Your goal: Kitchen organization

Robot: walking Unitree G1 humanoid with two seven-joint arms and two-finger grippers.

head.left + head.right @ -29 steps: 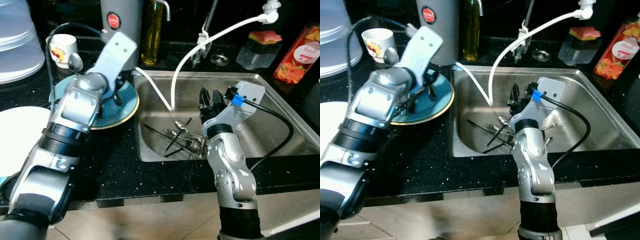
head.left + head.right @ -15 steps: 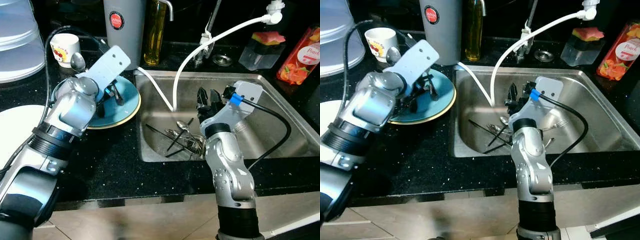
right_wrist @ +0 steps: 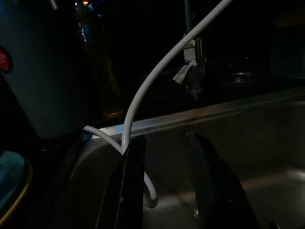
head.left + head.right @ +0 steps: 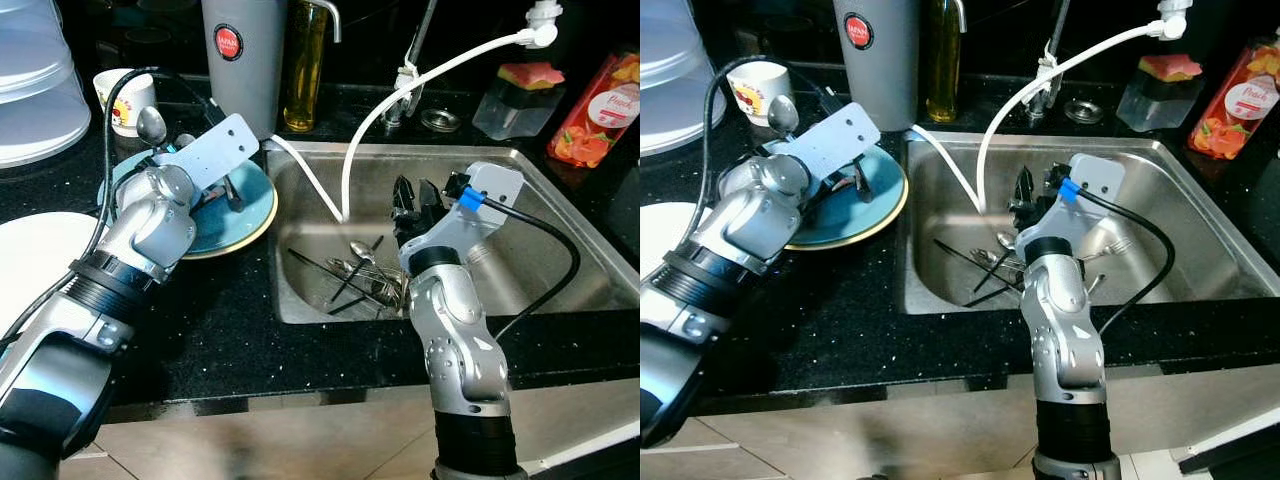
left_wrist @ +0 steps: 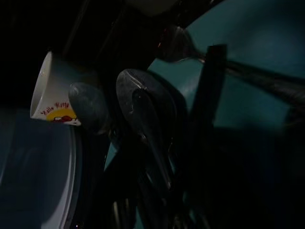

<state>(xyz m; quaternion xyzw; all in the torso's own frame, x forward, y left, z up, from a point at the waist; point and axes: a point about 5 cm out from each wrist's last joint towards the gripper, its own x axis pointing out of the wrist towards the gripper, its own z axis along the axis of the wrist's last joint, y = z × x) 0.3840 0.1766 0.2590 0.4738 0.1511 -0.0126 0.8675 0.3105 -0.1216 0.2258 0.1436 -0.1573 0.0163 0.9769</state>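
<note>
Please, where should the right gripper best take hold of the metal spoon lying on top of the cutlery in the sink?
Probably the thin handle of the metal spoon, approached from above: it lies flat on the cutlery pile in the steel sink, and the right gripper hovers open nearby.

The left arm's wrist now sits lower and flatter over the teal plate than a second ago, its grey wrist plate tipped nearly level. The left tool now lies close over the plate beside the spoons resting there, pulled back from the plate's far rim.
</note>
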